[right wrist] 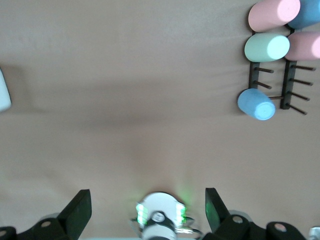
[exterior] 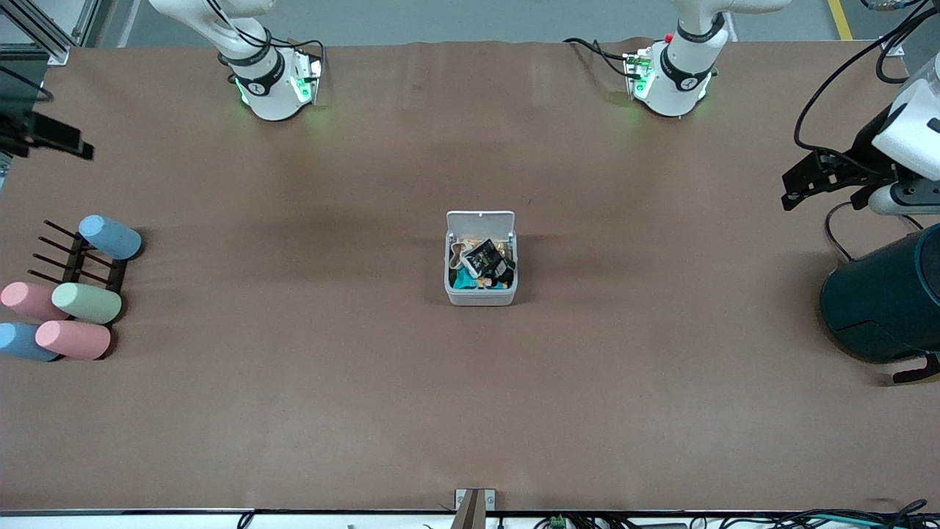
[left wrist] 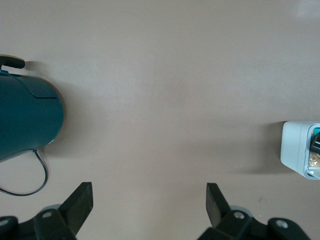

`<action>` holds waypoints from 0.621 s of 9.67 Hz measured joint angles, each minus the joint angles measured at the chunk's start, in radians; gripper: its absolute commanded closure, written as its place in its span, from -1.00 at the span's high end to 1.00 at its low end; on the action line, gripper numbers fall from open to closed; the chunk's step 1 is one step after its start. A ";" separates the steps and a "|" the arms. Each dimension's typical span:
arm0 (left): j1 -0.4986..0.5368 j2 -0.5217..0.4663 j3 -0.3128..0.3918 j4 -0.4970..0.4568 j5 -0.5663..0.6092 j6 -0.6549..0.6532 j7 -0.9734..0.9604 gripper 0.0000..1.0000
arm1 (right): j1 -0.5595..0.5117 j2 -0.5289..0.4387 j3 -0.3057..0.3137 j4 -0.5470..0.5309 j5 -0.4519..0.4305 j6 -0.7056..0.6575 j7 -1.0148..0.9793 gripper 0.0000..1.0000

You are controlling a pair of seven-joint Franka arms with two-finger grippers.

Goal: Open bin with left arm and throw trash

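Note:
The white box (exterior: 481, 295) stands mid-table with its top open. Inside lie the black foil wrapper (exterior: 482, 257), the white heart-shaped paper loop (exterior: 459, 254) and a dark piece (exterior: 504, 272) among other scraps. The box's edge also shows in the left wrist view (left wrist: 295, 155). My left gripper (exterior: 800, 184) hangs in the air at the left arm's end of the table, open and empty (left wrist: 148, 190). My right gripper (exterior: 55, 138) hangs at the right arm's end, open and empty (right wrist: 147, 194), away from its own base (right wrist: 160, 215).
A big dark teal bin (exterior: 881, 294) lies under the left gripper, with a cable beside it; it also shows in the left wrist view (left wrist: 25, 120). Several pastel cylinders (exterior: 87, 303) lie on a dark rack (exterior: 73, 257) at the right arm's end, also in the right wrist view (right wrist: 267, 47).

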 measured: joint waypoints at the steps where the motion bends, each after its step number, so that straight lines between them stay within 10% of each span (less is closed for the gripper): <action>1: 0.012 0.004 0.002 -0.001 0.000 0.000 0.002 1.00 | -0.020 -0.024 0.000 -0.016 -0.017 -0.008 -0.091 0.99; 6: 0.054 0.028 0.006 0.007 0.000 0.009 0.004 1.00 | -0.012 -0.045 0.030 -0.021 -0.021 0.154 -0.164 0.99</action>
